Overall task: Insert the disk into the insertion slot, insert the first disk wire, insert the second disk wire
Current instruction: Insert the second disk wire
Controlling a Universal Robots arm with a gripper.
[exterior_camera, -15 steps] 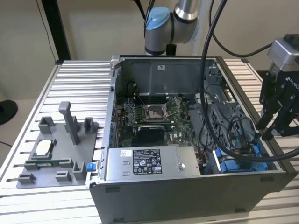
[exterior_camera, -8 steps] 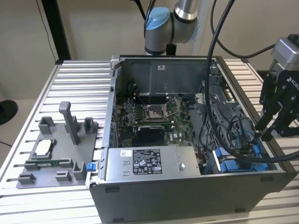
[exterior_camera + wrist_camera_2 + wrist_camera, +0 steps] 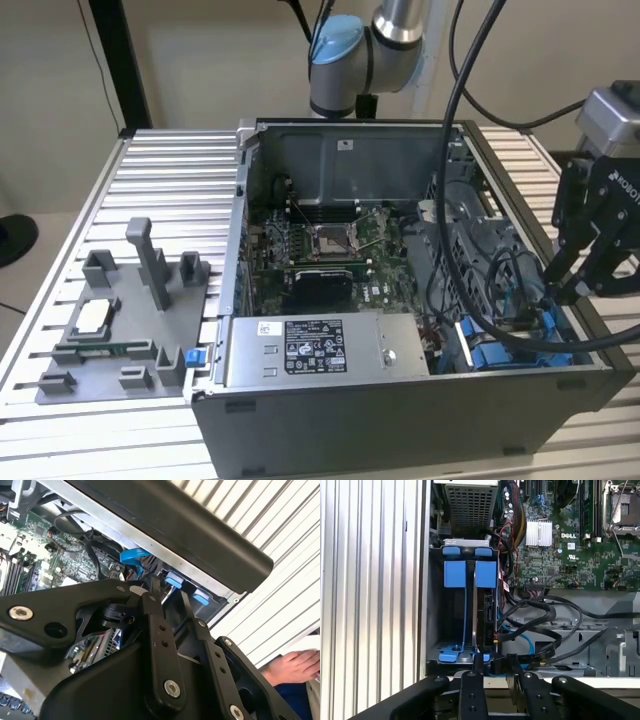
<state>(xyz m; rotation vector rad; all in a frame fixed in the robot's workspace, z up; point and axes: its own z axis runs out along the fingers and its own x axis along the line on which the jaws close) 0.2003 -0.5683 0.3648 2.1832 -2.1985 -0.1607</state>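
Item: the disk (image 3: 485, 615) — seated edge-on in the insertion slot (image 3: 436, 605); your gripper (image 3: 494, 662) at the bay mouth, fingers (image 3: 478, 666) apart and empty, the blue disk wire (image 3: 522, 639) beyond them — wire step in hand, by my judgement, calling for a square, gentle push home.

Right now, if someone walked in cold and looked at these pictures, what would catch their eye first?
The open computer case sits on the slatted table, its green motherboard exposed. On the exterior view's right, the bright blue tabs of the insertion slot stand out in the case's near corner, and the black hand hangs over that corner amid black cables.
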